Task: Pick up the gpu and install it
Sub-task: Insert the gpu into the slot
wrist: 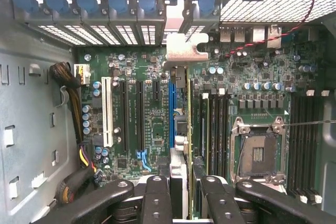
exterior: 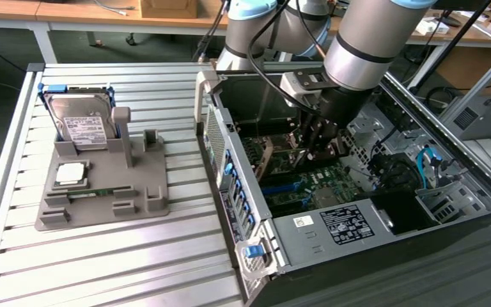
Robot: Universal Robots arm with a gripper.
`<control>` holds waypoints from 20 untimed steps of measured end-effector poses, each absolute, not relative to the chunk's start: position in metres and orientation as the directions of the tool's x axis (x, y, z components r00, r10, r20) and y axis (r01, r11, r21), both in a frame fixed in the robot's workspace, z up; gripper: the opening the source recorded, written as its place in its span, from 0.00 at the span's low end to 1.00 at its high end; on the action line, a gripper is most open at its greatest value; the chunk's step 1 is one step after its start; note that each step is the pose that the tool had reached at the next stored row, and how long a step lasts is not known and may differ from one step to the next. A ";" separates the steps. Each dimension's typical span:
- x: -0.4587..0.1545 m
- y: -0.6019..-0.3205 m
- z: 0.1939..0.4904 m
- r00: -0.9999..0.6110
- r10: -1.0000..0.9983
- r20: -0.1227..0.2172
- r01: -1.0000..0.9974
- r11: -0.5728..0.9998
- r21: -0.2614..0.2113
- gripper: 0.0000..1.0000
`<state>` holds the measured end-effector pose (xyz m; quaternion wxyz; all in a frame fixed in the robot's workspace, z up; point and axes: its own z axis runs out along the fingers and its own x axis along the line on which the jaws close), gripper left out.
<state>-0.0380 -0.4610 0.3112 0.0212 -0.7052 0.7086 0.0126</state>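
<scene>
The tool (wrist: 186, 203) is clenched on the gpu (wrist: 179, 166), holding it on edge inside the open computer case (exterior: 228, 166). Held this way, the card's lower edge appears to line up with a motherboard (wrist: 136, 129) slot.

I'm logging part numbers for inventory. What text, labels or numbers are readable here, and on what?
Nothing is readable.
White label on the hard drive: print too small.
Black sticker on the computer case: too small.
White sticker beside it: too small.
</scene>
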 end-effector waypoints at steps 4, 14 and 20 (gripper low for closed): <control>-0.039 -0.461 0.309 -0.005 -0.999 -0.048 -1.000 0.005 -0.012 0.27; -0.041 -0.458 0.306 -0.005 -0.999 -0.048 -1.000 0.005 -0.012 0.27; -0.041 -0.458 0.305 -0.005 -0.999 -0.048 -1.000 0.005 -0.012 0.27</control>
